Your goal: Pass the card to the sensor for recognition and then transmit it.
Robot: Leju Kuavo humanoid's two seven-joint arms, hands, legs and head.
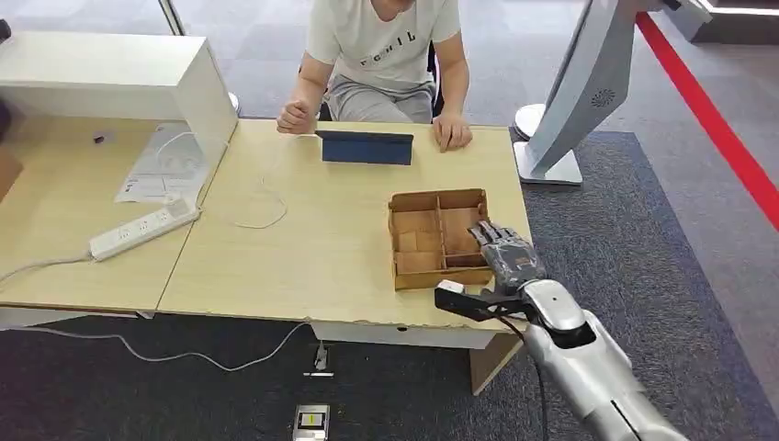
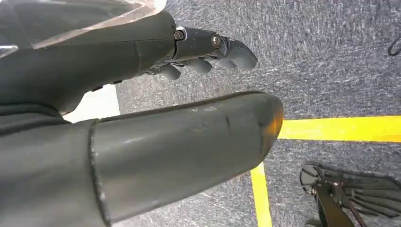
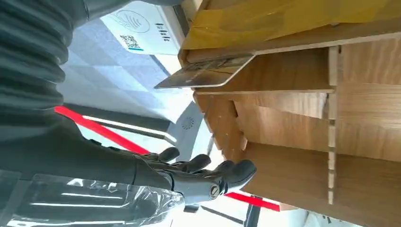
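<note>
A wooden box (image 1: 396, 250) with several compartments stands near the table's right front corner. My right hand (image 1: 506, 256) hovers at its right side with fingers stretched out and apart, holding nothing. In the right wrist view a card (image 3: 203, 74) sticks out at a slant from the box's narrow compartment, past the box's side edge, apart from my right hand (image 3: 198, 175). A dark blue sensor panel (image 1: 366, 147) stands at the table's far edge in front of a seated person (image 1: 384, 55). My left hand (image 2: 142, 118) hangs over the carpet, empty, its fingers (image 2: 213, 52) loosely extended.
A power strip (image 1: 143, 229) and papers (image 1: 162, 163) lie at the left, beside a white cabinet (image 1: 119, 78). A thin cable (image 1: 262, 216) loops mid-table. The person's hands rest beside the sensor. A white stand (image 1: 562, 119) rises off the table's right corner.
</note>
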